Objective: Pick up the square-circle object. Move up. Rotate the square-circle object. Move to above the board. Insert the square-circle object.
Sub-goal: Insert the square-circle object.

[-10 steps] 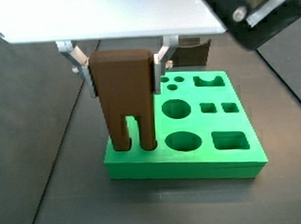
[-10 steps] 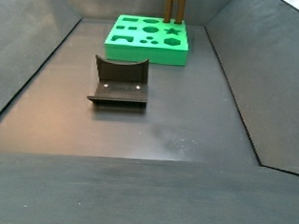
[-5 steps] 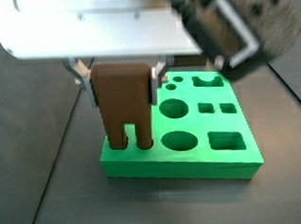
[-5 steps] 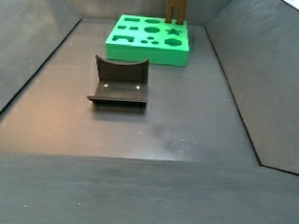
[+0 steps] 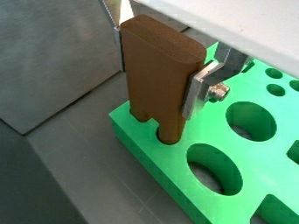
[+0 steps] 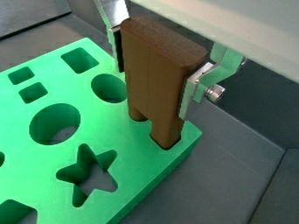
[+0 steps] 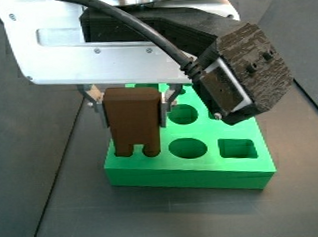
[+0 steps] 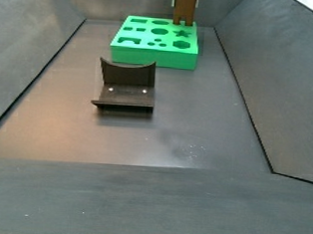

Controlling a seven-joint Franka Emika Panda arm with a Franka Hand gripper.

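Silver plate fingers (image 5: 208, 77) clamp the upper part of the square-circle object (image 5: 158, 79) from its two narrow sides; the near finger with its bolt shows clearly in both wrist views, the far one (image 6: 117, 33) only as a sliver behind the block. The gripper (image 6: 162, 54) holds the brown wood-like slab upright, prongs down, with the flat top edge of the slab rising slightly above the fingers. Its lower end reaches the top face of the board (image 5: 152, 144), close to one corner; in both wrist views a prong appears to meet or enter the green surface there, but how deep it sits cannot be told. In a side view the slab (image 7: 132, 120) hangs under the white gripper body (image 7: 135, 117) over the board's near left part (image 7: 192, 174), next to round and square cut-outs. From the opposite side view the bright green board (image 8: 157, 51) lies at the far end of the dark floor, the slab (image 8: 185, 5) standing at its far right corner, and the fixture (image 8: 123, 85) stands nearer the camera, apart from the board.
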